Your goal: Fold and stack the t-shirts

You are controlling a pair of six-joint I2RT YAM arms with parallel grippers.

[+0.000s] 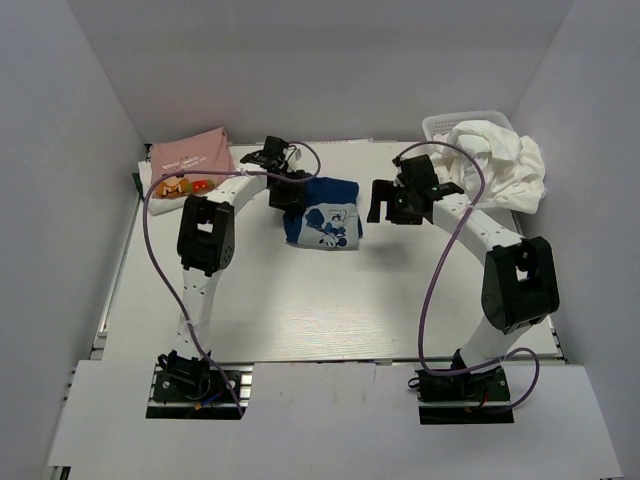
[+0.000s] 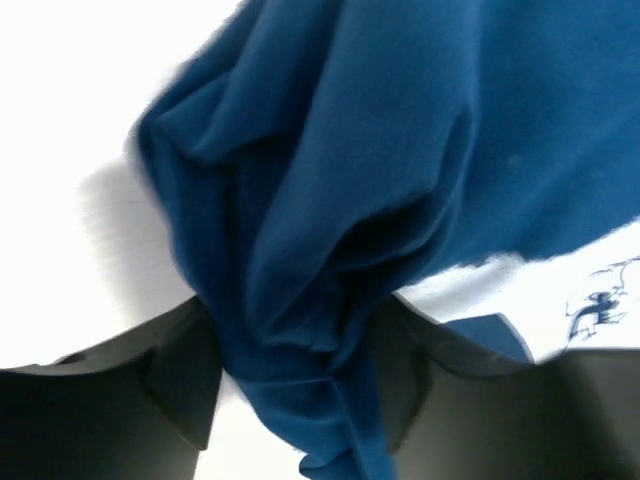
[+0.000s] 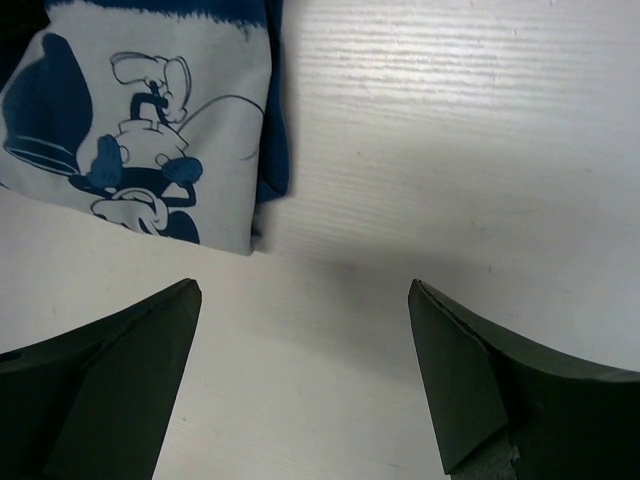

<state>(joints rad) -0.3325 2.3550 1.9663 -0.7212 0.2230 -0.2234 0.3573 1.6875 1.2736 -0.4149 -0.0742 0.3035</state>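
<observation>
A blue t-shirt [image 1: 322, 213] with a pale cartoon print lies folded at the back middle of the table. My left gripper [image 1: 288, 193] is closing on a bunched fold at its left edge; in the left wrist view the blue cloth [image 2: 400, 150] is between the jaws [image 2: 290, 360]. My right gripper [image 1: 388, 208] is open and empty, just right of the shirt and above the table. The right wrist view shows the printed corner [image 3: 140, 130] ahead-left of the open gripper [image 3: 305, 300]. A folded pink t-shirt [image 1: 190, 155] lies at the back left.
A heap of white t-shirts [image 1: 500, 165] spills from a white mesh basket [image 1: 440, 125] at the back right. White enclosure walls close off the left, right and back of the table [image 1: 330, 300].
</observation>
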